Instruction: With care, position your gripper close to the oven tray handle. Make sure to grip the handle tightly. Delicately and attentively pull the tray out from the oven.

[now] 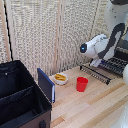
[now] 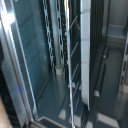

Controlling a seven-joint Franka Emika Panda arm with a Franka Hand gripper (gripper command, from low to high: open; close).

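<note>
In the exterior view the oven stands at the right edge, partly behind my white arm. The oven tray, a dark wire rack, sticks out of it towards the exterior view's left. The handle is the thin dark bar along its outer edge. My gripper hangs low over the rack, just behind the handle; its fingers are lost against the dark bars. The wrist view is blurred. It shows thin wire bars and grey metal walls from very close, with no fingertips that I can make out.
A red cup stands on the wooden table just in front of the handle. A small bowl with yellow pieces sits further to the exterior view's left. A big open black case with a blue panel beside it fills the left.
</note>
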